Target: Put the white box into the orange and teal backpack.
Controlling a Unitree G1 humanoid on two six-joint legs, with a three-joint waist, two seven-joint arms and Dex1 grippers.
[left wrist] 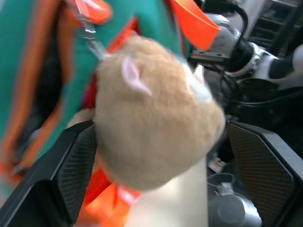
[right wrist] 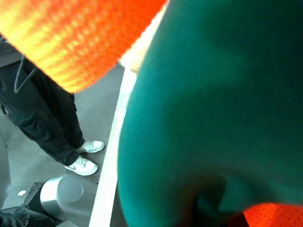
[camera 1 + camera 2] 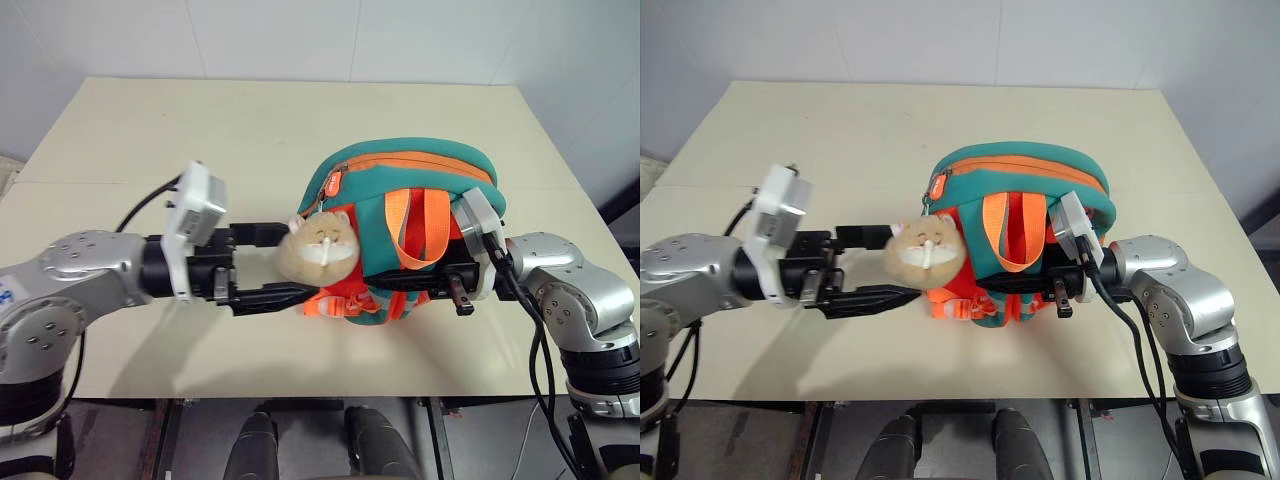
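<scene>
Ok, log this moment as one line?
backpack: held above table, zip closed | left tool: open around plush charm | right tool: shut on backpack

You are viewing a robot test room or lab, a plain cream table (image 3: 200,130) set against bare white walls (image 3: 300,35), grey floor (image 2: 94,109), a person's dark trousers and white sneakers (image 2: 85,156) beside the table.

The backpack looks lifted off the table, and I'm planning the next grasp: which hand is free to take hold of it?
Left: the left hand is open beside the backpack; the right hand is shut on it.
</scene>
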